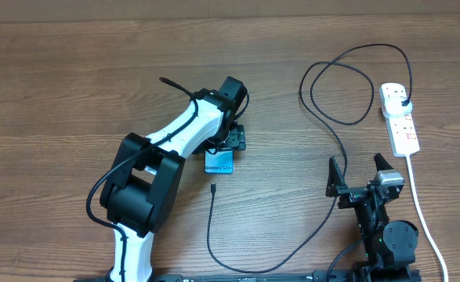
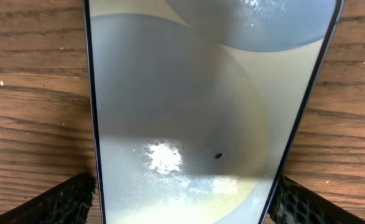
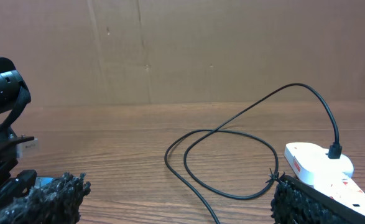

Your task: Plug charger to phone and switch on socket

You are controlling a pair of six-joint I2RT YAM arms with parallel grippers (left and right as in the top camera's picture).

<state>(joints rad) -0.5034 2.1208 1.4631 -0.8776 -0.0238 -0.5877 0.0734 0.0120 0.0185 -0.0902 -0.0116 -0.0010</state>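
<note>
Wood worktop overhead, bare room along far and left edges, left gripper [image 1: 223,149] over the mid-table phone [image 1: 219,164], hiding its top, charger [image 1: 213,189] tip loose just nearer the front edge, socket [image 1: 400,117] by the right edge, right gripper [image 1: 359,174] jaws wide at the front, left wrist cam, pads [image 2: 64,202] closing on phone's long edges, right wrist cam, socket cropped at bottom

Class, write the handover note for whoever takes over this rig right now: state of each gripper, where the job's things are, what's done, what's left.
Left gripper: closing on the phone, which lies on the table with its screen lit.
Right gripper: open and empty, near the power strip.
Charger: its plug is in the strip. The connector tip lies loose on the table, just short of the phone.
Left to do: put the tip into the phone and switch the socket on. The switch state is not readable here.
</note>
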